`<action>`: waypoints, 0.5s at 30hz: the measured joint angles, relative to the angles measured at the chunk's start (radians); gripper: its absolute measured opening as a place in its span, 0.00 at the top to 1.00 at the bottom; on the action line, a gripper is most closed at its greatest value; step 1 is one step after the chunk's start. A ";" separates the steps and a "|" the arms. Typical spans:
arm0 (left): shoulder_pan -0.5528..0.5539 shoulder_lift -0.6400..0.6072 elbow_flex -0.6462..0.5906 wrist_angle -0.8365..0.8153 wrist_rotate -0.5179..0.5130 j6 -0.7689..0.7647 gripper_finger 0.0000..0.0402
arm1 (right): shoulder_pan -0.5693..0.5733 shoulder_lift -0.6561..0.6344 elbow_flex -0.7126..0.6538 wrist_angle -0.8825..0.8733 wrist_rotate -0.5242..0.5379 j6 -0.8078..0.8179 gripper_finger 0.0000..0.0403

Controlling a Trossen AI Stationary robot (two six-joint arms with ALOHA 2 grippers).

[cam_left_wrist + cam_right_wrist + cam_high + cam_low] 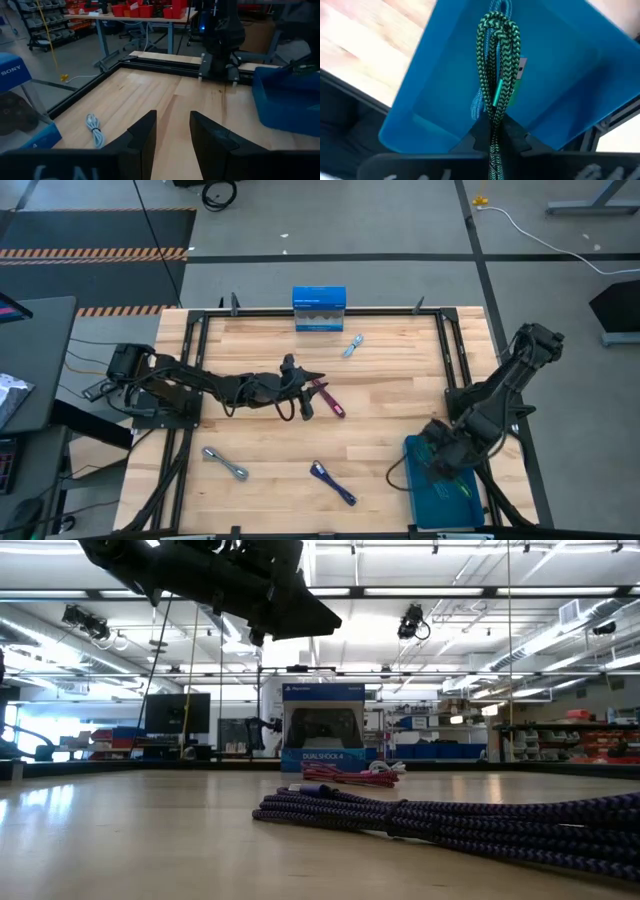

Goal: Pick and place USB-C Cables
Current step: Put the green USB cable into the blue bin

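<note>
Room: a wide workshop with ceiling strip lights, shelving and benches beyond the table; hazard-striped floor mats and a white floor cord (pixel 540 235) show from above.
Surface: a pale wood-plank table (pixel 390 395) inside a dark metal frame, mostly bare.
Blue bin (pixel 447 485): at the table's near-right corner, open-topped; a teal cable (pixel 479 102) already lies in it.
Box (pixel 319 310): blue-and-white, upright at the far edge's middle; not part of the job.
Left arm: stretched from the left side toward mid-table. The left gripper (pixel 304 395) hovers high above the maroon cable (pixel 328 399), fingers (pixel 142 137) parted and nothing between them.
Right arm: folded over the bin. The right gripper (pixel 494 134) is clamped on the dark green cable (pixel 497 60), which dangles over the bin's interior.
Loose cables: navy cable (pixel 333 483) near the front centre, grey cable (pixel 226 463) front left, pale silver-blue cable (pixel 352 346) near the box, all well apart.
Step in hand: judged to be the drop of the green bundle, with the maroon pick being lined up.
Doing it well: release only with the bundle fully inside the bin walls, low enough that it does not bounce out. For the maroon one, straddle the bundle's middle across its narrow width and close on all strands, or loops may slip free.
</note>
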 joint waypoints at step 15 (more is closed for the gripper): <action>-0.010 0.000 0.000 0.003 0.082 -0.011 0.69 | 0.032 0.180 0.000 0.075 -0.045 -0.026 0.96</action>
